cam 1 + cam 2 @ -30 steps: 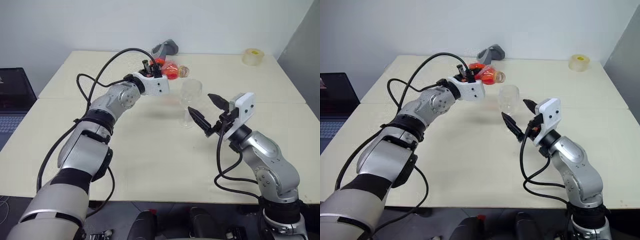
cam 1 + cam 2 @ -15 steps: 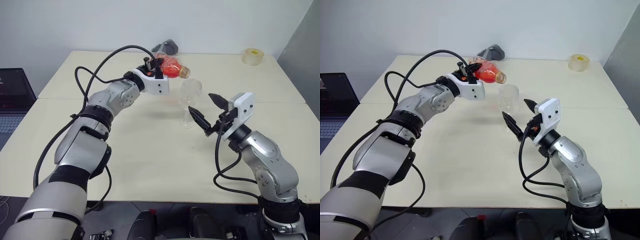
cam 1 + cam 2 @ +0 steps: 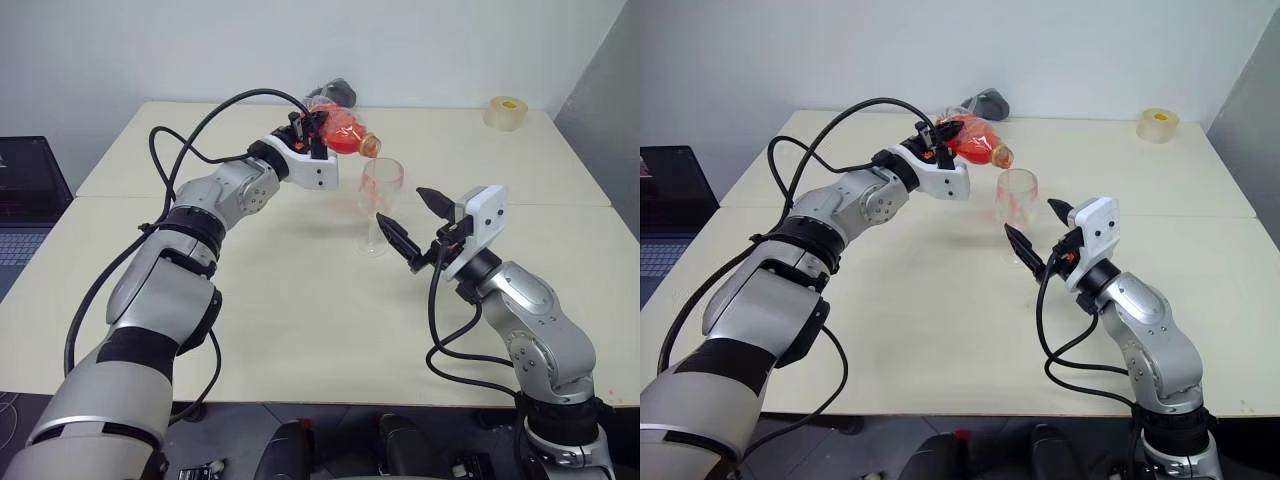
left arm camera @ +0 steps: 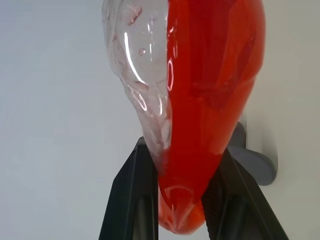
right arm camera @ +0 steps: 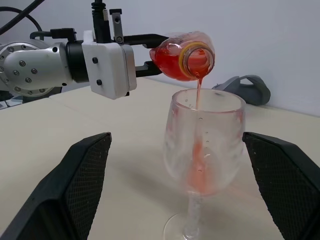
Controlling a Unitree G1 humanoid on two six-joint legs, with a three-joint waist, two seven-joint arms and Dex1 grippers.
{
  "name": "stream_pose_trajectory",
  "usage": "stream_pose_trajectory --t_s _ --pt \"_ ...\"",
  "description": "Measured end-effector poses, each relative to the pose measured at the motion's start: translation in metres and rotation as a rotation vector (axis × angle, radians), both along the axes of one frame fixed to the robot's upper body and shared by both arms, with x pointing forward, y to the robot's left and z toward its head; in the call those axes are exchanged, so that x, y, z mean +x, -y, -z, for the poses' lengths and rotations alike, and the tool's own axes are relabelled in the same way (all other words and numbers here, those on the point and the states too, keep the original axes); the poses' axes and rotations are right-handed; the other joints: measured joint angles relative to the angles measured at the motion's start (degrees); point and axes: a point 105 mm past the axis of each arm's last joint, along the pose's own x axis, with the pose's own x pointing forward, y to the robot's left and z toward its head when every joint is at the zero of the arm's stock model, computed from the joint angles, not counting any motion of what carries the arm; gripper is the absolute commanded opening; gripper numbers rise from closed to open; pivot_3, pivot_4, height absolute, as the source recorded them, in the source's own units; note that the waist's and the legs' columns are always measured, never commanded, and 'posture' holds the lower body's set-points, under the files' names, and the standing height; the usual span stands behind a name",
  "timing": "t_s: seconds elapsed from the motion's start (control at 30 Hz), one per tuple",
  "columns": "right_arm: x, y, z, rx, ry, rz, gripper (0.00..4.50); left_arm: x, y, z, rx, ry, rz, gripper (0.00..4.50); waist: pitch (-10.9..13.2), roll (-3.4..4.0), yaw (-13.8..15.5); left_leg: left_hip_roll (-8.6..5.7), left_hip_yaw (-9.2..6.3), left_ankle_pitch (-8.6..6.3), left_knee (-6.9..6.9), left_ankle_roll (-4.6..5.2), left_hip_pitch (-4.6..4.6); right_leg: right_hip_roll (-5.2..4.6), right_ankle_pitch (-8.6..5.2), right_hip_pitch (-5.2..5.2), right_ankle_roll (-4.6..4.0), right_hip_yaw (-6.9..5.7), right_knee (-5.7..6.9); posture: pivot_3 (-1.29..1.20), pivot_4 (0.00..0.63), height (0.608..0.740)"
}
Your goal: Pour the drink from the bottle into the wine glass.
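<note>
A: Head views, item one?
B: A bottle (image 3: 345,136) is being held tipped over a wine glass (image 3: 378,205) by the left gripper (image 3: 316,130), whose jaws are being kept clamped on the bottle's base end. The open mouth is being pointed down at the glass rim. The glass is being stood upright on the table (image 3: 300,300), mid-way back.

A: Item two?
B: The right gripper (image 3: 412,222) is being held just beside the glass, nearer the robot, jaws spread wide, nothing being gripped. A tape roll (image 3: 506,112) and a grey object (image 3: 335,93) are being kept at the table's far side; a laptop (image 3: 25,195) is being kept off to the left.

A: Left wrist view?
B: The bottle (image 4: 200,100) is being pinched between two black fingers (image 4: 132,195); the drink (image 4: 210,90) is being pooled along one side.

A: Right wrist view?
B: A thin red stream (image 5: 198,92) is being poured from the bottle mouth (image 5: 197,60) into the glass (image 5: 205,150), where a little drink is being collected at the bottom of the bowl. The glass is being framed between the open right fingers (image 5: 75,185), apart from both.
</note>
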Motion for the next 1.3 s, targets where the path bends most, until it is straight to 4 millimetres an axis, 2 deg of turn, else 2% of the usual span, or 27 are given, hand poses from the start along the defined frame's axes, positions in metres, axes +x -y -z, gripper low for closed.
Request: stream_pose_trajectory --t_s 0.57,1.0,1.3 --pt "0.0 0.0 -0.004 0.026 0.028 0.011 4.5 0.001 0.001 -0.01 0.011 0.044 -0.008 0.74 0.0 0.0 0.0 -0.01 0.02 0.0 0.01 0.0 0.01 0.0 -0.01 -0.02 0.01 0.01 0.05 0.0 0.15 0.74" --pt "0.001 -0.004 0.001 0.03 0.013 -0.001 4.5 0.0 0.0 -0.012 0.031 0.066 -0.01 0.74 0.0 0.0 -0.01 -0.01 0.03 0.0 0.02 -0.01 0.01 -0.01 -0.01 -0.02 0.01 0.02 0.07 0.0 0.15 0.74" --pt "0.002 -0.005 0.002 0.034 0.014 0.002 4.5 0.0 0.0 -0.02 0.049 0.095 -0.011 0.74 0.0 0.0 -0.01 -0.01 0.04 0.0 0.02 -0.01 0.01 -0.01 -0.01 -0.03 0.02 0.02 0.09 0.0 0.15 0.74"
